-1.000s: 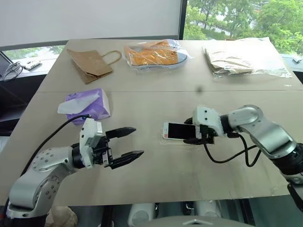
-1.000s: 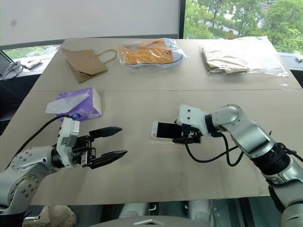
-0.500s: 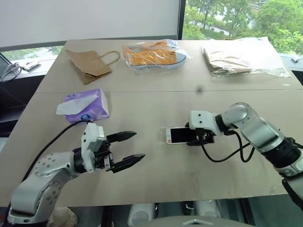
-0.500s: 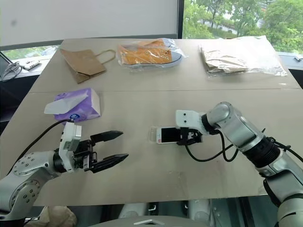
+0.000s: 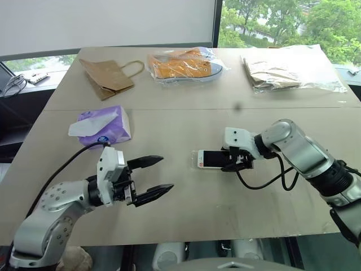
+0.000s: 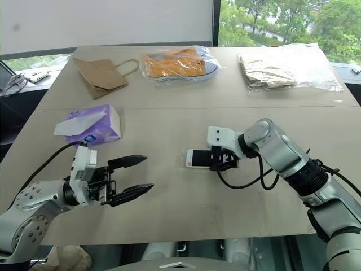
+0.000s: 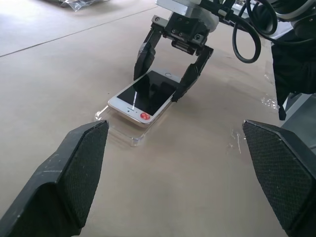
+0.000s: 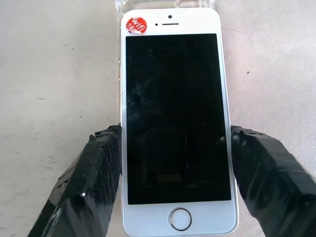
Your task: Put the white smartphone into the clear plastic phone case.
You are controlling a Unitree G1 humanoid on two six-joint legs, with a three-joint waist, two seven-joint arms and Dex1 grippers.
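My left hand [image 5: 153,175] hovered nearest me over the counter [image 5: 186,220], fingers spread wide with nothing between them, pointing toward the middle of the counter. Past it, my right hand [image 5: 232,160] reached in from the right and angled down, its two black fingers [image 8: 94,182] pinching the long edges of the white smartphone [image 8: 175,123] near the home-button end. The phone lay screen up, dark glass, a small red round sticker at its near left corner. It sat over the clear plastic phone case [image 7: 121,132], which lay flat on the counter; the case's glossy rim stuck out past the sticker end and side. I couldn't tell whether the phone was fully seated in it. Farther to the left sat a purple tissue pack [image 5: 103,125] with a white tissue sticking out. At the far side of the counter lay a brown paper bag [image 5: 107,76] with handles, an orange item in a clear bag [image 5: 183,64], and a brown item in a clear bag [image 5: 285,71] on the right.
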